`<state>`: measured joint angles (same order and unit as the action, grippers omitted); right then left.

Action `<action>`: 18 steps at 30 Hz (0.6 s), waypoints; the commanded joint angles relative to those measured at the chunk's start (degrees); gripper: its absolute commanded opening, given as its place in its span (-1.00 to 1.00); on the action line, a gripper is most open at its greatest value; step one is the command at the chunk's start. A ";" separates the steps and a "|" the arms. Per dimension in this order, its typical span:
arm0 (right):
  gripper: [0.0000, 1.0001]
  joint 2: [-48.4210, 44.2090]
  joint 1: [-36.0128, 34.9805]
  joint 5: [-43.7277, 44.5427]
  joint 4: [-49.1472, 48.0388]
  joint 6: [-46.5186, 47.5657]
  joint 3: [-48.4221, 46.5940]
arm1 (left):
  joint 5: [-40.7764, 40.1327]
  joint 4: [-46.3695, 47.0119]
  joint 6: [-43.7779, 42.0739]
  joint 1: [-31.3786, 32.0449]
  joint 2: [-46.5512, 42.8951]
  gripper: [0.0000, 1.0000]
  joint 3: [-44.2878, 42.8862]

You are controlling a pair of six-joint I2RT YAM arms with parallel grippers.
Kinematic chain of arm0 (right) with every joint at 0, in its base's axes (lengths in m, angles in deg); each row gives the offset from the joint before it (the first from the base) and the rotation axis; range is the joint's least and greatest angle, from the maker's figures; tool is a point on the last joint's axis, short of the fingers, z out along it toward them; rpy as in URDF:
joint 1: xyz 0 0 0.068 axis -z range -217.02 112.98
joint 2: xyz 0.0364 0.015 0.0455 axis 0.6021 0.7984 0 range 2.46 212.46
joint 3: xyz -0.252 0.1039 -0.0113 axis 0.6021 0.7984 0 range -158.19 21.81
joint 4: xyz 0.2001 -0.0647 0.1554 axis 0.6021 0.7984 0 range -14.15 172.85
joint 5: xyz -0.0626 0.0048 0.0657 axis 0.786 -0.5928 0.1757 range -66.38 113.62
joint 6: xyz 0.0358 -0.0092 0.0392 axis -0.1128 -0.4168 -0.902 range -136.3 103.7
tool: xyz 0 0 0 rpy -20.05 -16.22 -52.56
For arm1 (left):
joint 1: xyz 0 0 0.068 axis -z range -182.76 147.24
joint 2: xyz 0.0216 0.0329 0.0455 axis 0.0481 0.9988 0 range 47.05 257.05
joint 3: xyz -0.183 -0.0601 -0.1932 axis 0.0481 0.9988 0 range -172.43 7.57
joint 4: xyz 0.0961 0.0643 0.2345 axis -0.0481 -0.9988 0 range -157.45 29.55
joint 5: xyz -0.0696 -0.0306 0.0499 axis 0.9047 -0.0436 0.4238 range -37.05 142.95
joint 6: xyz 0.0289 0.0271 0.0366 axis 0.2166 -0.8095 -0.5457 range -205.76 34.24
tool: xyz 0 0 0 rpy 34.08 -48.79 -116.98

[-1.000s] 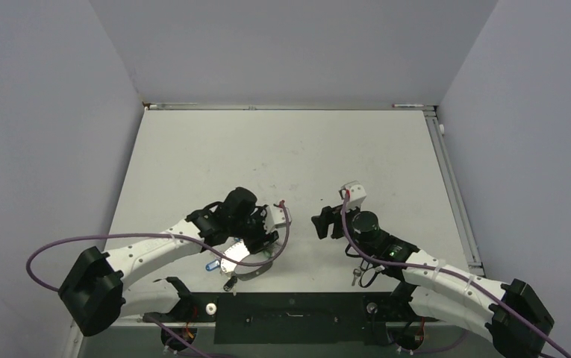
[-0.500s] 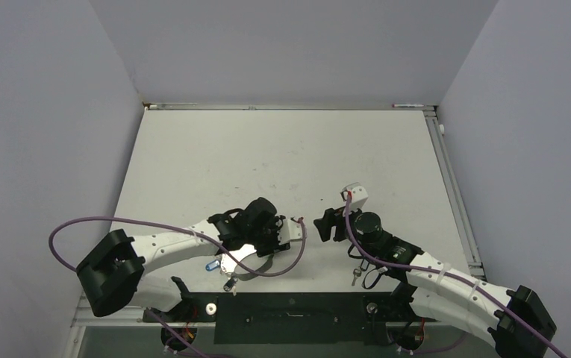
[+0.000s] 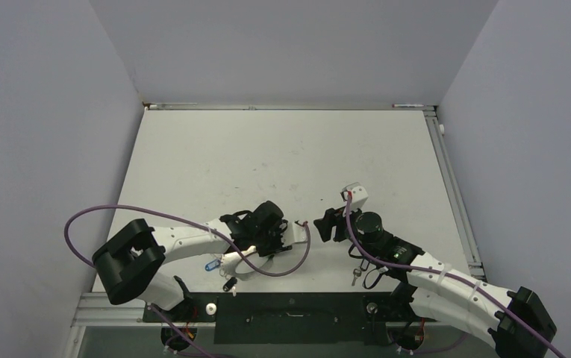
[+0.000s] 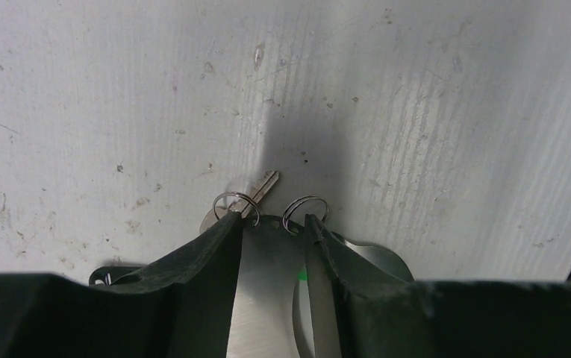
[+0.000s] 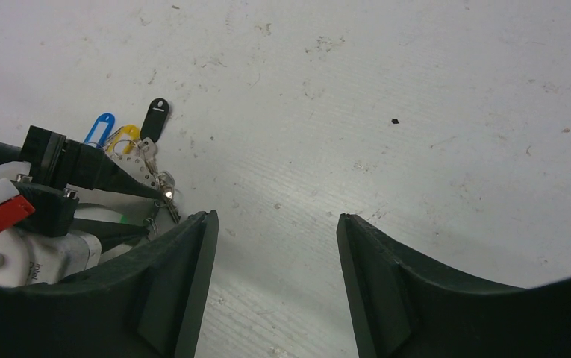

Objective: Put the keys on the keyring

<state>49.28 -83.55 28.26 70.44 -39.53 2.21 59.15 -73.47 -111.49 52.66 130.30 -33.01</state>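
The left gripper (image 4: 273,218) has slid over the keys (image 5: 148,153), jaws narrowing, clamped or not I cannot tell; the right gripper (image 5: 275,218) waits apart, empty, so threading hasn't begun

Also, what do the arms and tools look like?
Same build: left arm and right arm have white links, black joints and a purple cable each. The left tool and right tool are black, with two wedge-shaped fingers.
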 commanded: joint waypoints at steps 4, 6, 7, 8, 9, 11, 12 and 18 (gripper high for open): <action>0.20 -1.17 0.39 -0.60 -1.45 0.20 0.79 | -0.07 0.95 0.32 0.37 1.66 -0.44 -2.28; 0.20 -1.27 0.40 -0.52 -1.38 0.26 0.79 | -0.40 0.82 0.55 0.56 1.90 -0.47 -2.35; 0.20 -1.34 0.43 -0.44 -1.32 0.20 0.79 | -0.66 0.91 0.67 0.80 2.04 -0.48 -2.35; 0.20 -1.45 0.47 -0.36 -1.30 0.21 0.79 | -0.88 0.82 0.75 1.09 2.16 -0.52 -2.32; 0.19 -1.52 0.40 -0.32 -1.27 0.27 0.85 | -1.04 0.74 0.77 1.28 2.29 -0.55 -2.39; 0.19 -1.65 0.49 -0.29 -1.19 0.15 0.92 | -1.76 0.52 0.86 1.95 2.79 -0.67 -2.55; 0.19 -1.70 0.51 -0.31 -1.18 0.11 0.96 | -2.06 0.18 0.86 2.27 3.13 -0.76 -2.76; 0.18 -2.02 0.56 -0.38 -1.46 -0.13 1.39 | -0.98 -2.25 0.54 3.03 3.09 -1.00 -3.74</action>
<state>48.59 -83.48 27.85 70.42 -39.55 3.02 57.03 -73.33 -111.49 55.07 133.05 -35.26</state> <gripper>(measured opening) 0.590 0.007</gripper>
